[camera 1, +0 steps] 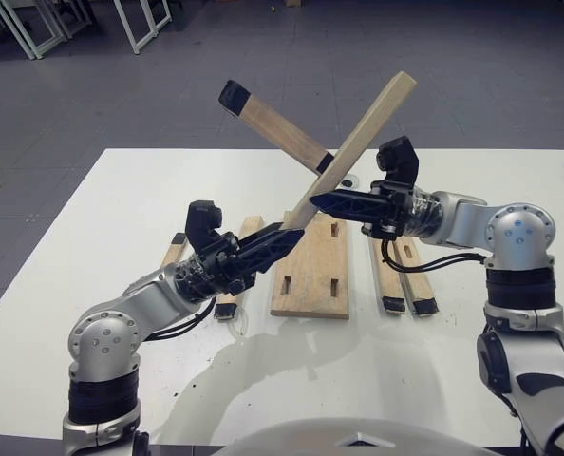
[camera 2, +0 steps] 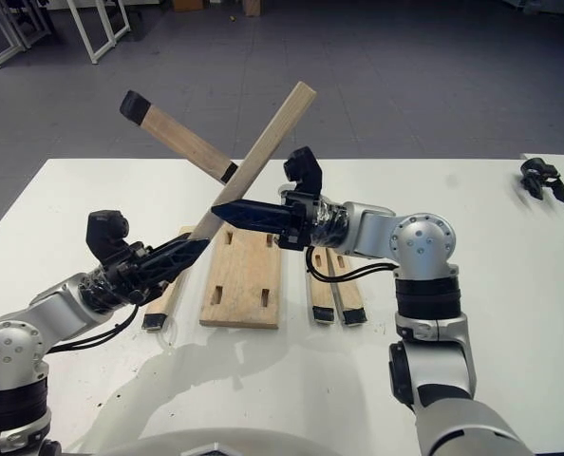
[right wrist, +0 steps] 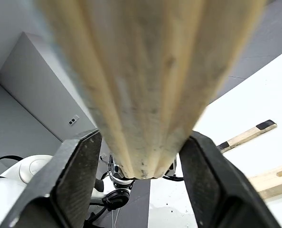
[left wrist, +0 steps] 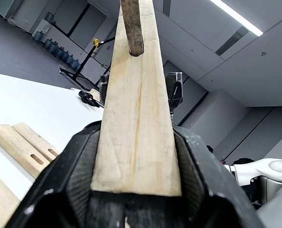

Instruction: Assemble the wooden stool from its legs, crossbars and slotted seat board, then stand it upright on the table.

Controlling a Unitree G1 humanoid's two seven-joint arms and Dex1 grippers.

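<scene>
The left gripper is clamping the low end of a plain bar above the middle of the table. Its fingers are pressing on both sides of the wood. The bar is slanting up and to the right, well off the tabletop.

The right gripper, pointing in from the right, is gripping the same bar just above the left one. Its fingers are lying against either side of the wood, which is blocking most of that wrist's outlook.

A black-capped crossbar is sticking up and to the left from the bar's middle. Its lower end is disappearing behind the bar, so I cannot tell whether it is slotted in or only pressed against it.

The seat board is lying flat beneath the grippers, its far edge partly hidden by them. Just to its right, two legs are lying side by side with their far ends running under the right arm.

To the board's left, one leg is partly covered by the left gripper. A crossbar, farther left, is mostly hidden by that arm.

A small black object is sitting at the table's far right, too small to make out.
</scene>
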